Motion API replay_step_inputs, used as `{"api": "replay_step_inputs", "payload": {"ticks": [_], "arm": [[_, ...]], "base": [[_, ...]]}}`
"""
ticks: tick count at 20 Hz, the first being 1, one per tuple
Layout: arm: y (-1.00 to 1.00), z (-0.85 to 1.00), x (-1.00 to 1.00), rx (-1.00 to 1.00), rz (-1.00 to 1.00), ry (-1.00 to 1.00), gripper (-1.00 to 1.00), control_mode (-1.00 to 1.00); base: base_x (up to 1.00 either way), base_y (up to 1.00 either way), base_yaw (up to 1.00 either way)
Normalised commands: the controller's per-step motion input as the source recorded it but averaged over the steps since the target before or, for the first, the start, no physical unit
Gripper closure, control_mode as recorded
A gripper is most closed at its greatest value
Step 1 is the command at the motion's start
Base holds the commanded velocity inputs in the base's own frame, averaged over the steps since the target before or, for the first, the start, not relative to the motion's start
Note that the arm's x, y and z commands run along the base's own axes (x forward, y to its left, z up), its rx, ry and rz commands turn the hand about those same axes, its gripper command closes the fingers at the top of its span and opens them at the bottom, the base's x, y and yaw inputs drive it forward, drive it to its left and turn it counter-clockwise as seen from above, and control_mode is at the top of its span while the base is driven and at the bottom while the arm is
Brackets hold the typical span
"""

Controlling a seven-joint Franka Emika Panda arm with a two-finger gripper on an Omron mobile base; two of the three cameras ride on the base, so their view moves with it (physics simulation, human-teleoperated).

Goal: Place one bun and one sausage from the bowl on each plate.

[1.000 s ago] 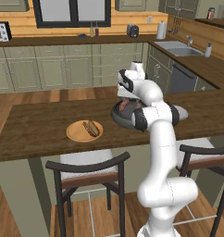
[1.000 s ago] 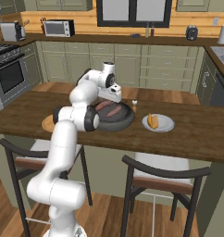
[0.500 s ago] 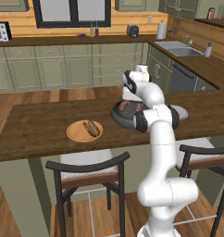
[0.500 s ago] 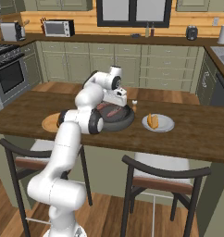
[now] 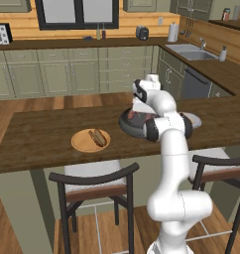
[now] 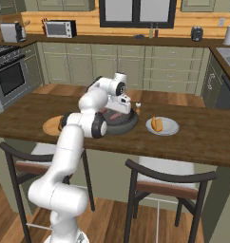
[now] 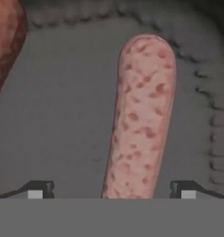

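Observation:
The dark grey bowl (image 5: 127,124) (image 6: 129,122) sits mid-counter. My gripper (image 5: 140,105) (image 6: 123,107) hangs low inside it, open. In the hand view a pale reddish sausage (image 7: 142,115) lies on the bowl floor (image 7: 67,120) between my spread fingertips (image 7: 40,189), untouched. A darker red-brown piece (image 7: 5,41) lies at the upper left. One tan plate (image 5: 81,144) (image 6: 49,126) holds a bun (image 5: 94,138). The other, paler plate (image 5: 194,119) (image 6: 169,127) holds a bun (image 6: 156,124).
Two dark chairs (image 5: 94,181) (image 6: 169,178) stand against the counter's near edge. A sink (image 5: 194,54) and dishwasher lie at the far right, with a toaster and microwave (image 6: 60,28) on the back counter. Bare wood surrounds the bowl and plates.
The hand has sunk down into the bowl, staying open. The plates and their food have not moved.

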Motion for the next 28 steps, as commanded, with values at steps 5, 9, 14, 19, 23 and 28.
{"api": "replay_step_inputs", "payload": {"ticks": [5, 9, 14, 19, 23, 28], "arm": [[0.09, -0.11, -0.47, 0.0, 0.0, -0.01, -1.0, -1.0], [0.25, -0.12, -0.34, 0.0, -0.05, -0.03, -1.0, -1.0], [0.05, -0.15, -0.14, 0.0, -0.03, -0.12, -1.0, -1.0], [0.0, -0.14, 0.0, 0.0, 0.0, -0.15, -1.0, -1.0], [0.0, -0.15, 0.0, 0.0, 0.0, -0.13, 1.0, -1.0], [0.0, 0.0, 0.0, 0.0, 0.0, 0.0, 1.0, -1.0]], "base": [[0.0, 0.0, 0.0], [0.0, 0.0, 0.0], [0.0, 0.0, 0.0], [0.0, 0.0, 0.0], [0.0, 0.0, 0.0], [0.0, 0.0, 0.0]]}}
